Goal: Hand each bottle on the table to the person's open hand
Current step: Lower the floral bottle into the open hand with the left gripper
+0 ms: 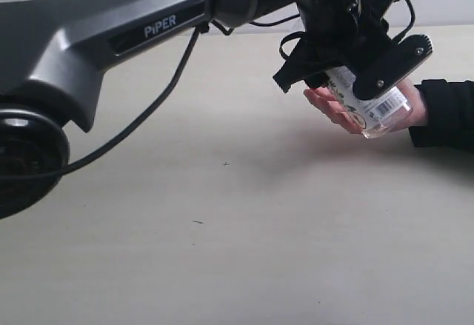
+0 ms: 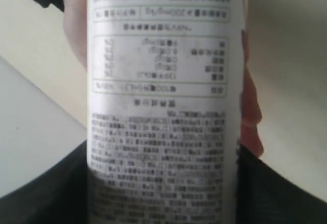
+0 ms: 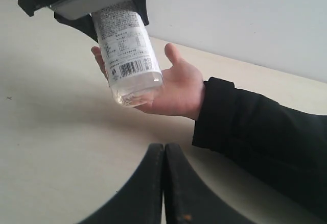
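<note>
White-labelled bottle (image 1: 374,104) pinched in left gripper (image 1: 352,73) at open hand (image 1: 331,110) by table's (image 1: 222,251) right edge: seat base in palm, then release; right gripper (image 3: 164,183) pressed together.

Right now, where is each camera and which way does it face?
Exterior: low over the table, behind the left arm, facing the left gripper holding the bottle over the open hand.
Left wrist: on that arm, facing along its fingers at the bottle's label.
Right wrist: behind the shut right gripper, facing hand and sleeve.
Both exterior and right wrist show bottle over hand.
</note>
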You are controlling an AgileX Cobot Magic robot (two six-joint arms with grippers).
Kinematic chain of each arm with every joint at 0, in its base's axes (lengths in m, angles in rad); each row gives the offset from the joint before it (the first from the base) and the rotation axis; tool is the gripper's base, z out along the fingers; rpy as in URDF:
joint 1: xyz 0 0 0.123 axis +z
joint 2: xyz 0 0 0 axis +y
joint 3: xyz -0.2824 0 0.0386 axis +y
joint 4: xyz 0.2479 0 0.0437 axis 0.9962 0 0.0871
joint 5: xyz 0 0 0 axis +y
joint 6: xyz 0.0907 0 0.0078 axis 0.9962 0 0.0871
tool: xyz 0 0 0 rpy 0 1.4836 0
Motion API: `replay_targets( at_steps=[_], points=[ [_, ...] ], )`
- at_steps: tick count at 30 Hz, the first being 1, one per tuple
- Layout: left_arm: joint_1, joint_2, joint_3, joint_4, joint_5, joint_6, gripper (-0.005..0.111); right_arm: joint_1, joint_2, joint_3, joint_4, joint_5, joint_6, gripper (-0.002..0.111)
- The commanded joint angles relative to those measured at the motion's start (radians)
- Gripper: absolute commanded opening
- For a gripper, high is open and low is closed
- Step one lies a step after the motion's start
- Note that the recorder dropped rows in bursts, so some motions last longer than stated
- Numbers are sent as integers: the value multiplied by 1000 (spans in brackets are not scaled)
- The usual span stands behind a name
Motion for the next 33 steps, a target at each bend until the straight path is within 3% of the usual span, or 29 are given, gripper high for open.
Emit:
replay_targets(
  at_steps=[1, 11, 19, 27, 30, 33],
  points=[
    [-2, 25, -3, -5, -31, 37, 0, -6, -6, 5, -6, -2, 2, 0],
    [-26, 50, -3, -2, -161, 83, 0, -6, -6, 5, -5, -2, 2, 0],
    [3, 64, -3, -2, -87, 43, 0, -6, -6, 5, -5, -2, 2, 0],
    [3, 108, -3, -8, -160, 2, 1, -6, -6, 5, -7, -2, 2, 0],
    [3, 108, -3, -8, -173, -16, 11, -6, -6, 5, -7, -2, 2, 0],
    [3, 108, -3, -8, -174, -16, 28, -6, -6, 5, -5, -2, 2, 0]
  ],
)
